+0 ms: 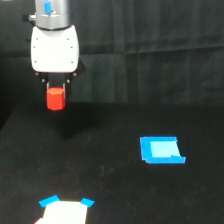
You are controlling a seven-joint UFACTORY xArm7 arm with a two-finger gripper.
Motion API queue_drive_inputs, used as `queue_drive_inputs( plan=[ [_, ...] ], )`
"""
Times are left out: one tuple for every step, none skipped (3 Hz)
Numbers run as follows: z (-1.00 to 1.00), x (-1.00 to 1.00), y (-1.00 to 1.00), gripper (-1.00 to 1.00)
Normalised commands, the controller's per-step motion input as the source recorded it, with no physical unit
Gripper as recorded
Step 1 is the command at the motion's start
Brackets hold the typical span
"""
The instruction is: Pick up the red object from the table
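The red object [56,98] is a small red-orange block. It hangs between the short dark fingers of my gripper [55,86], at the upper part of the exterior view's left. The gripper is shut on it and holds it clear above the black table [110,180]. The gripper's white body and grey wrist rise above it. The fingertips are mostly hidden behind the block's top.
A flat blue square piece [161,149] lies on the table toward the exterior view's right. A pale patch edged with blue tape [65,210] sits at the bottom left. A dark curtain hangs behind the table.
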Motion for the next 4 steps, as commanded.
queue_drive_inputs(
  plan=[
    [0.03, 0.14, 0.03, -0.95],
    [0.00, 0.15, -0.12, -1.00],
    [0.76, 0.50, -0.32, -1.00],
    [0.37, 0.37, -0.23, -1.00]
  ],
)
